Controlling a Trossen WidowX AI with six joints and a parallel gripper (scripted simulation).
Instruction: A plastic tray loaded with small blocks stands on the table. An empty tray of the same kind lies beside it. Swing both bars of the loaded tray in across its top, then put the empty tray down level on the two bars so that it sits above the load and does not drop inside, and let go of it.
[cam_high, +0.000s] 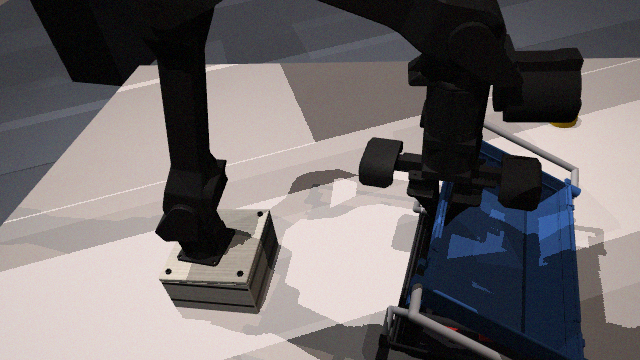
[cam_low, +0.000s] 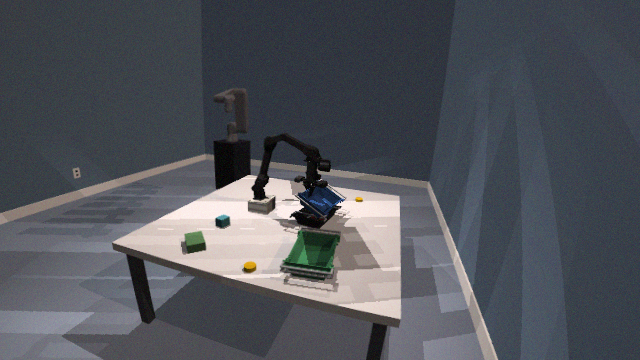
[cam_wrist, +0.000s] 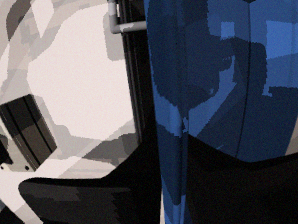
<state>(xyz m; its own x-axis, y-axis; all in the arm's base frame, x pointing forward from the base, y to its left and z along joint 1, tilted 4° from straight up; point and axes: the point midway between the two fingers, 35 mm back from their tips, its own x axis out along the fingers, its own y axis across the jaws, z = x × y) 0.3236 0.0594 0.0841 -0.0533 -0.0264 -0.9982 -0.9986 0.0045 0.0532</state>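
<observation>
The blue empty tray (cam_high: 500, 280) (cam_low: 327, 202) (cam_wrist: 210, 65) is tilted, its left wall raised in the top view. My gripper (cam_high: 441, 212) (cam_low: 312, 192) (cam_wrist: 165, 132) is shut on that wall. The tray's own wire bars show at its near end (cam_high: 455, 334) and far end (cam_high: 532, 148). The black loaded tray (cam_high: 419, 245) (cam_low: 311, 219) (cam_wrist: 134, 75) stands beneath it, largely hidden. A red block (cam_high: 485, 338) shows inside. Parts of its bars show at the near end (cam_high: 390, 320) and far end (cam_high: 419, 209); their full position is hidden, as is any contact between the trays.
A green tray (cam_low: 314, 247) with wire bars stands toward the front of the table. A green block (cam_low: 195, 242), a teal block (cam_low: 223, 221) and yellow discs (cam_low: 250, 267) (cam_low: 359, 199) lie around. The arm's base block (cam_high: 215, 290) (cam_low: 261, 206) stands left of the blue tray.
</observation>
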